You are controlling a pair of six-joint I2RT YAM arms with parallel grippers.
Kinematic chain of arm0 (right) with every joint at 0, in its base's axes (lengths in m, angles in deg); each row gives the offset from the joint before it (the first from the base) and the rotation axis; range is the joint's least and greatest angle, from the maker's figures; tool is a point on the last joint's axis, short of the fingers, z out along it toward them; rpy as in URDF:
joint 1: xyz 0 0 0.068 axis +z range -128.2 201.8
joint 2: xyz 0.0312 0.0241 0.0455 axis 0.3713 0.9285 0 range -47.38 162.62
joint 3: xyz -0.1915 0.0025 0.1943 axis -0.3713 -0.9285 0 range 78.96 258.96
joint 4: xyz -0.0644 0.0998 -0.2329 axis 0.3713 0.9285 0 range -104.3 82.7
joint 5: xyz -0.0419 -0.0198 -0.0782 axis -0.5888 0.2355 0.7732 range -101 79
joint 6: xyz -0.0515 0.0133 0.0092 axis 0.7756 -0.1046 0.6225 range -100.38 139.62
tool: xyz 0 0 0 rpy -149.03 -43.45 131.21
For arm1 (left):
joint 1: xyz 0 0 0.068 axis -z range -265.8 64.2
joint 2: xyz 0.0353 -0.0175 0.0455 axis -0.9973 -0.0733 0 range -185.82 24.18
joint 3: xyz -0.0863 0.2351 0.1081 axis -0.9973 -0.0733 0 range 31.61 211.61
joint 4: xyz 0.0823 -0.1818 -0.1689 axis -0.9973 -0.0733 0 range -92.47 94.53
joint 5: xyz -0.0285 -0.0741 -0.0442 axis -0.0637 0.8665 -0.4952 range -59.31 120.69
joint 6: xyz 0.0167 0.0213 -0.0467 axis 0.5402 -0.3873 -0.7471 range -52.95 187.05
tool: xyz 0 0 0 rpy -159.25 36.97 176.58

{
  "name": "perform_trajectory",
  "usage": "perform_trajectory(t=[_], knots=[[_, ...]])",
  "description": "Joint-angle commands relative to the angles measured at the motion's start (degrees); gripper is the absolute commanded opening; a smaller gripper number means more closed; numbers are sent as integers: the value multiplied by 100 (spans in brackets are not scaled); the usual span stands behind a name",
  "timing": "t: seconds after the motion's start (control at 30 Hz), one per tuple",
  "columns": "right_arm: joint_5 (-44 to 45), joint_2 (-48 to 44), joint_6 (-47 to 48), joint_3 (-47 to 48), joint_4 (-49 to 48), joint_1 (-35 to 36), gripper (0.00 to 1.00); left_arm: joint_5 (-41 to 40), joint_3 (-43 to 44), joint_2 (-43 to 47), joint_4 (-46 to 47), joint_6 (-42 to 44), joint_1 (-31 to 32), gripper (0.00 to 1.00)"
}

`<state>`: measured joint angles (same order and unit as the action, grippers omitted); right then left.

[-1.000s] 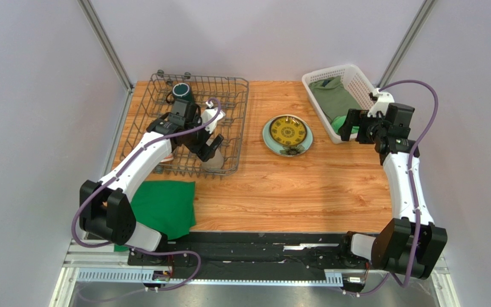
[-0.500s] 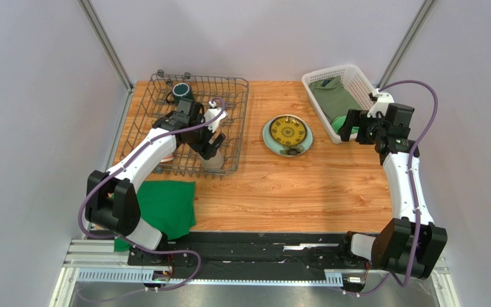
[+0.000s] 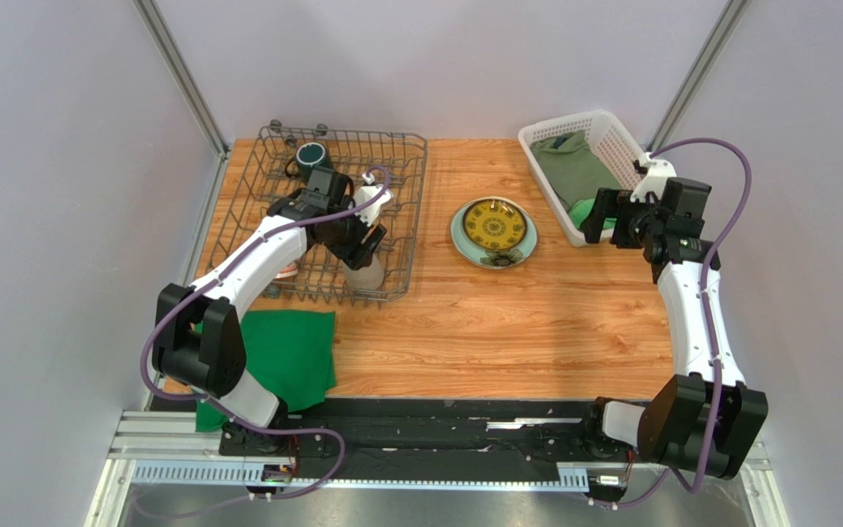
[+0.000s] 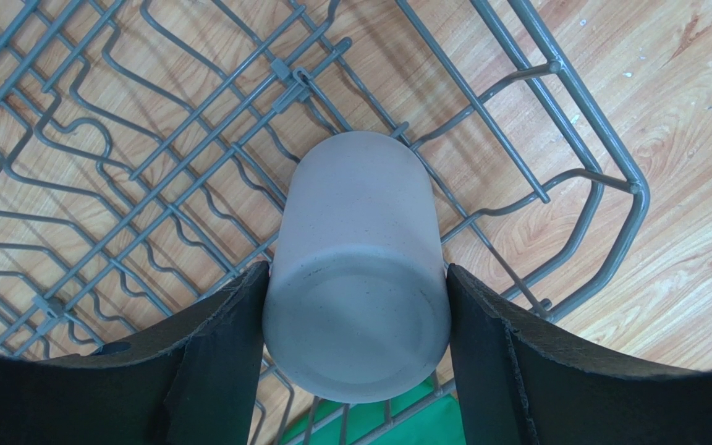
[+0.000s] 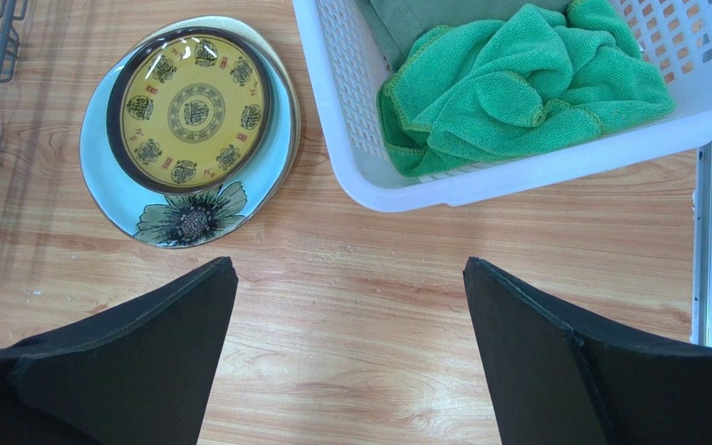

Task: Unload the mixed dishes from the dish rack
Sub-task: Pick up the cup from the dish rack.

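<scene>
The dark grey wire dish rack stands at the back left. A dark green mug sits in its far part. A beige handleless cup stands upside down in the rack's near right corner. My left gripper is shut on the cup, with one finger pressed to each side; it also shows in the top view. The yellow patterned plate lies on the pale teal plate on the table. My right gripper is open and empty over bare wood, right of the plates.
A white lattice basket with green cloths stands at the back right, next to my right gripper. A green cloth lies on the table in front of the rack. My left arm hides part of the rack floor.
My left arm has swung a little right and lowered its gripper around the beige cup. The right arm has not moved.
</scene>
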<state>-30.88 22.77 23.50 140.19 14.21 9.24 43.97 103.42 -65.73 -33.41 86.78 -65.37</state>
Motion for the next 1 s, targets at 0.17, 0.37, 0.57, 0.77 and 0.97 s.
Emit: perform_trajectory(t=[0.17, 0.37, 0.57, 0.77, 0.97], knots=[[-16, -54, -1, 231, -74, -1, 99, 237, 562, 254, -223, 31, -47, 38], [-34, -63, -1, 231, -74, 8, 99, 70, 834, 614, -565, 93, -47, 15], [-51, -45, -19, 231, -83, 8, 99, 51, 1089, 1036, -759, 58, -82, 0], [-165, -54, -71, 222, -109, 8, 99, 614, 1265, 1572, -777, -267, -188, 0], [-789, -221, -344, 179, -188, 25, 99, 1326, 1125, 2003, -357, -847, -206, 0]])
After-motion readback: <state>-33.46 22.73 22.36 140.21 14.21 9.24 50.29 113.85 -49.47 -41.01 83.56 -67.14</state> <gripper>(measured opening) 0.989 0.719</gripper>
